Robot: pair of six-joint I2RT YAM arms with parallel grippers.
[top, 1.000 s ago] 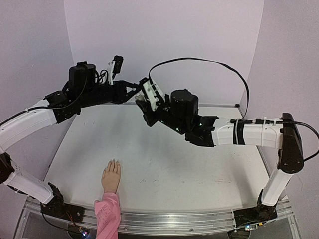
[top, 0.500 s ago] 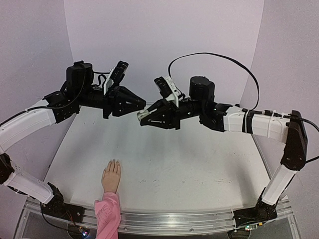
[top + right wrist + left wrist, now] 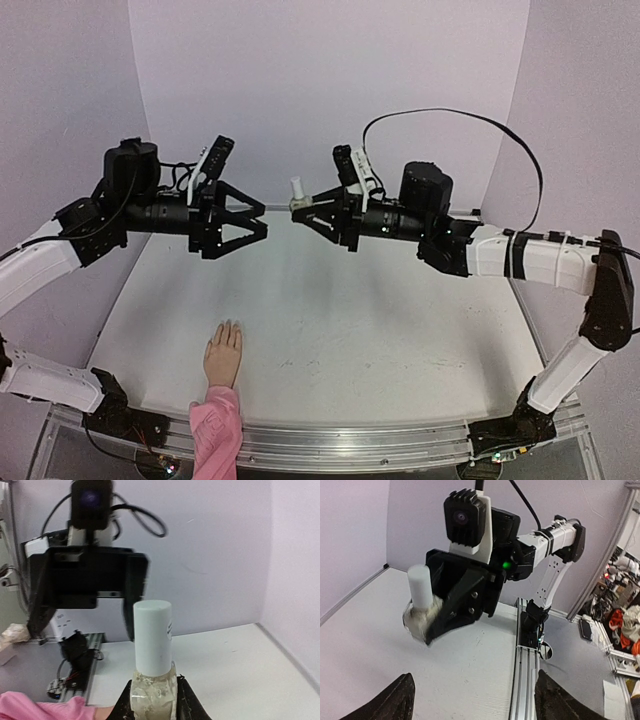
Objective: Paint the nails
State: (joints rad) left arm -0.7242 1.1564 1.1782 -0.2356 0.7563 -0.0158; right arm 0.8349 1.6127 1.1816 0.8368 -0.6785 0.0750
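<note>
A small bottle point(image 3: 296, 194) with a white cap point(image 3: 152, 635) and a clear glass body stands upright in my right gripper point(image 3: 301, 208), held in the air above the far part of the table. My right gripper point(image 3: 153, 702) is shut on the glass body. My left gripper point(image 3: 262, 222) hangs open a short way to the left of the bottle, facing it, with nothing between its fingers point(image 3: 395, 700). The flesh-coloured mannequin hand point(image 3: 223, 355) with a pink sleeve point(image 3: 215, 425) lies near the front edge. Its nails point(image 3: 228, 327) are barely distinguishable.
The white table point(image 3: 380, 330) is walled in by lilac panels at the back and sides. An aluminium rail point(image 3: 350, 440) runs along the front edge. A black cable point(image 3: 450, 125) arcs above the right arm.
The two grippers were together at the bottle. My left gripper has opened, let go and drawn back left. My right gripper has swung right and turned the bottle upright.
</note>
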